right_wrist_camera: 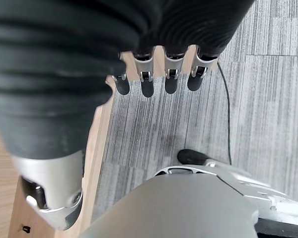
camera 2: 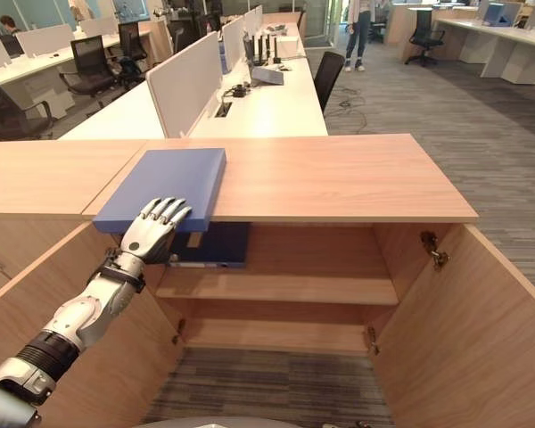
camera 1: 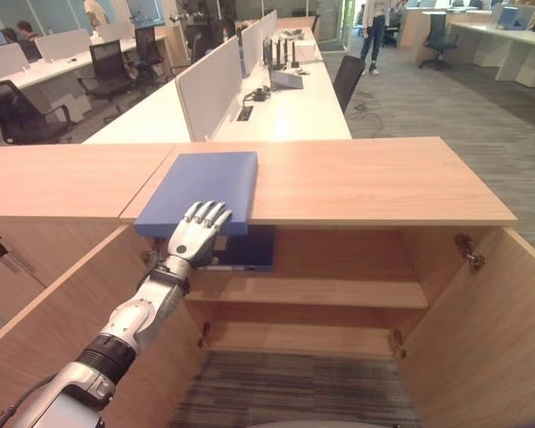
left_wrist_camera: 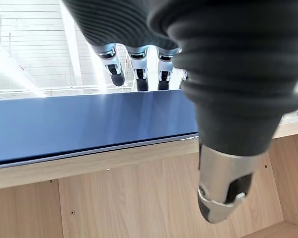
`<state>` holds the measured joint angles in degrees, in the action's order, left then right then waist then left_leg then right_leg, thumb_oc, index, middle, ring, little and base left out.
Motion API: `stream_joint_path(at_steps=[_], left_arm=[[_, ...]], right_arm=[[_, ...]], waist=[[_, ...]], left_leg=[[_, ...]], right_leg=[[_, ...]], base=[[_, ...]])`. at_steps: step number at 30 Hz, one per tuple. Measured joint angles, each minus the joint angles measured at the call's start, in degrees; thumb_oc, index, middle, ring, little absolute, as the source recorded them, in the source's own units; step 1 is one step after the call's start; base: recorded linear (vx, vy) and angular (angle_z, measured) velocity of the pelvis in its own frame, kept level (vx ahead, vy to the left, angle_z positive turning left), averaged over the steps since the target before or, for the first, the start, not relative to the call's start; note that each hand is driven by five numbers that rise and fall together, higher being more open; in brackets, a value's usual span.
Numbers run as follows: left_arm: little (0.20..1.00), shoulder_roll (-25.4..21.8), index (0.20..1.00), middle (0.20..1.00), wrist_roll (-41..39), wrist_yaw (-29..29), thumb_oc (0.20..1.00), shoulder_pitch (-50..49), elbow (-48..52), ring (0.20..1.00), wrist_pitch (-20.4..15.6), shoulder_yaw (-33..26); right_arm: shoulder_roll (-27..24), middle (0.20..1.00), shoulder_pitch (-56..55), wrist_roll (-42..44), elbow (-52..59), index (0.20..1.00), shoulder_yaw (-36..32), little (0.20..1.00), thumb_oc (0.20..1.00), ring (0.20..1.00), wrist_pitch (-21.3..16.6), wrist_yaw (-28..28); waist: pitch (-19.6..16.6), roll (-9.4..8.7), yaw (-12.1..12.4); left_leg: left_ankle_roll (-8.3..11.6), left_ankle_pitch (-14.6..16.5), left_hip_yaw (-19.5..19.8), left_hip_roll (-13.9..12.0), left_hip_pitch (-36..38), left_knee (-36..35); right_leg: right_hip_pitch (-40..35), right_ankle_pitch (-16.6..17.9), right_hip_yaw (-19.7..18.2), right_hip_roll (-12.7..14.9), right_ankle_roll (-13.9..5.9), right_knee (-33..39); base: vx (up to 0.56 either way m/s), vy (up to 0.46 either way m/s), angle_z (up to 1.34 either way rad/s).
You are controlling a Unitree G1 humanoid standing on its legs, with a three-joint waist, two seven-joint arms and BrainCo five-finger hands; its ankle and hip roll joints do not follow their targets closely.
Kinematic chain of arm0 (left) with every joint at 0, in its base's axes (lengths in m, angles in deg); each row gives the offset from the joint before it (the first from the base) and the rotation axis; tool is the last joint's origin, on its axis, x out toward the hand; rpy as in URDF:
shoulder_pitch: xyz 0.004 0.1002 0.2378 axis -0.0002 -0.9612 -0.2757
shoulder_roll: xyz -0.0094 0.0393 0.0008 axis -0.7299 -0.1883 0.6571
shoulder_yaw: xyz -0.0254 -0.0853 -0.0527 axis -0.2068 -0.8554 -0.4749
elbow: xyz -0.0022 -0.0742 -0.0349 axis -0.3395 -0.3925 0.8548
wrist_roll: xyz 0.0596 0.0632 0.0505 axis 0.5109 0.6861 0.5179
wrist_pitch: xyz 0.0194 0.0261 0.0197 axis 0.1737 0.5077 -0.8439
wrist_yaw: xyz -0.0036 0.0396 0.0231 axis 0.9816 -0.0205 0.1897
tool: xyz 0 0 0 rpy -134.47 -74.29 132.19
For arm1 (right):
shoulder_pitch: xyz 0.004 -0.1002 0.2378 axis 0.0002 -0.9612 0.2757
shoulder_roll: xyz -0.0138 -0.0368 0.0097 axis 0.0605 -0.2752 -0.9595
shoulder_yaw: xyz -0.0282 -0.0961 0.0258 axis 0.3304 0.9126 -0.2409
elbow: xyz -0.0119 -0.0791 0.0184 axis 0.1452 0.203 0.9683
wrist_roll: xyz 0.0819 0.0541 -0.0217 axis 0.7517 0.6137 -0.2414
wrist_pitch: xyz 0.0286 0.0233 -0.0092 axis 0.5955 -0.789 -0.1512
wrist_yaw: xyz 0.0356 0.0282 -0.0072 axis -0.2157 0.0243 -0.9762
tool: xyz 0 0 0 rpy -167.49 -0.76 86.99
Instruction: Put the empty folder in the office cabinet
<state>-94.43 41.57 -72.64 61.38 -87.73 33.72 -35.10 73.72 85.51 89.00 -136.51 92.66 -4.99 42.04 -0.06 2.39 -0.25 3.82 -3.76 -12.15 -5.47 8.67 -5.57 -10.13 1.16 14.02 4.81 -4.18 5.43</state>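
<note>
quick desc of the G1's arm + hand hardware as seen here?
Left hand: silver fingers with dark tips, a thumb set apart, dark ribbed cover over palm and thumb base; silver-grey segmented forearm with a black band near the elbow. Right hand: same silver dark-tipped fingers and ribbed cover.

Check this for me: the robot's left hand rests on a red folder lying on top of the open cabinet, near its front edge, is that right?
Not quite. The folder is blue, not red, as the left eye view shows. The rest holds: the left hand rests on it at the front edge of the open cabinet top.
</note>
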Motion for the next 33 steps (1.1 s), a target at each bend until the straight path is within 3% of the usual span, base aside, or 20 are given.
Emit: stream_joint_path(at_steps=[23, 33], left_arm=[[1.000, 2.0, 1.000, 1.000, -0.9, -3.5, 1.000, 0.2, -0.7, 1.000, 2.0, -0.1], [1.000, 3.0, 1.000, 1.000, -1.0, -3.6, 1.000, 4.1, -9.0, 1.000, 3.6, 0.2]], right_arm=[[0.1, 1.000, 0.0, -0.1, 0.0, 1.000, 1.0, 1.000, 1.000, 1.000, -0.3, -0.5], [0.0, 1.000, 0.2, -1.8, 0.0, 1.000, 2.7, 1.000, 1.000, 1.000, -0.7, -0.9]], waist=[[-0.4, -0.22, 0.0], [-0.7, -0.46, -0.7]], left_leg=[[-0.01, 0.0, 0.0, 0.0, 0.1, 0.3], [-0.01, 0.0, -0.1, 0.0, 0.1, 0.3]], right_leg=[[-0.1, 0.1, -0.1, 0.0, 0.01, 0.0], [0.0, 0.3, -0.2, 0.0, 0.33, 0.0]], base=[[0.00, 0.000, 0.00], [0.00, 0.000, 0.00]])
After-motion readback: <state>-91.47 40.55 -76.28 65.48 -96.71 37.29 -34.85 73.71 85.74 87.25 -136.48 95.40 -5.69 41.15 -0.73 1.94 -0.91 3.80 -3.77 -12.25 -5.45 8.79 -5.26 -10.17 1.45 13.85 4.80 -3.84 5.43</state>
